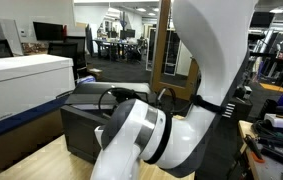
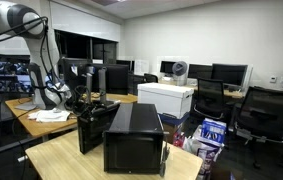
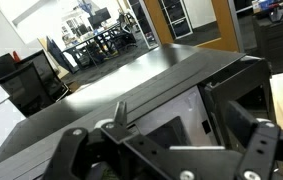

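Note:
A black metal case (image 3: pixel 131 80) fills the wrist view, with a flat dark top and an opening (image 3: pixel 166 125) that shows a grey inside. My gripper (image 3: pixel 166 155) is just in front of this opening with its fingers spread wide and nothing between them. A dark frame or panel (image 3: pixel 231 100) stands at the right of the opening. In an exterior view the gripper (image 2: pixel 84 103) is at the open door of the black case on the wooden table. In an exterior view the arm (image 1: pixel 181 90) hides the gripper, and the black case (image 1: pixel 86 125) shows behind it.
A large white box (image 2: pixel 167 98) stands behind the table; it also shows in an exterior view (image 1: pixel 21 85). Papers (image 2: pixel 49 116) lie near the arm's base. Monitors (image 2: pixel 11 75), office chairs (image 2: pixel 266 110) and coloured packages (image 2: pixel 211 132) on the floor surround the table (image 2: pixel 71 160).

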